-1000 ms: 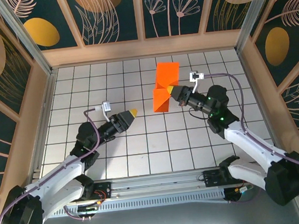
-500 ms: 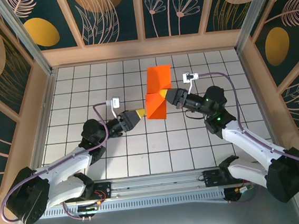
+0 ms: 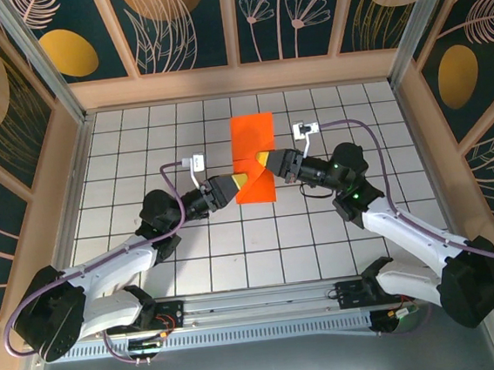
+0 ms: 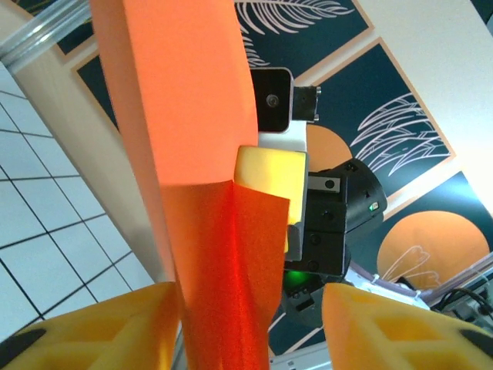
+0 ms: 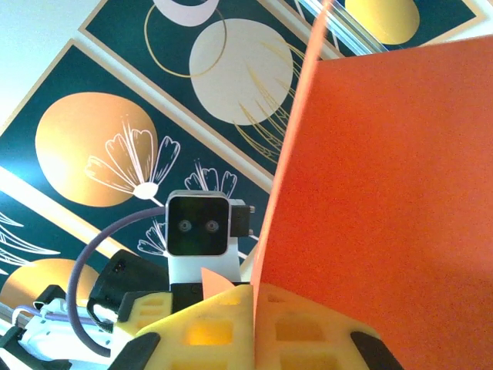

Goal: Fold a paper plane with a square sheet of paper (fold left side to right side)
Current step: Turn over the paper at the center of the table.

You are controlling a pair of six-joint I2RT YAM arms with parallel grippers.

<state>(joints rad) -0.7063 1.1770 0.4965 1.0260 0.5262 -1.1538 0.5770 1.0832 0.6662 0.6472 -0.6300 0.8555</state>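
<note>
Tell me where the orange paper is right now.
In the top view, the orange paper is held up in the middle, pinched by the right hand, with the left hand open around its lower edge.

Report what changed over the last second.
The right gripper, shut on the orange paper, carried it left toward the middle. The left gripper reached forward and right until its jaws straddle the paper, not yet clamped. The right grip held throughout; the paper stays folded and lifted.
</note>
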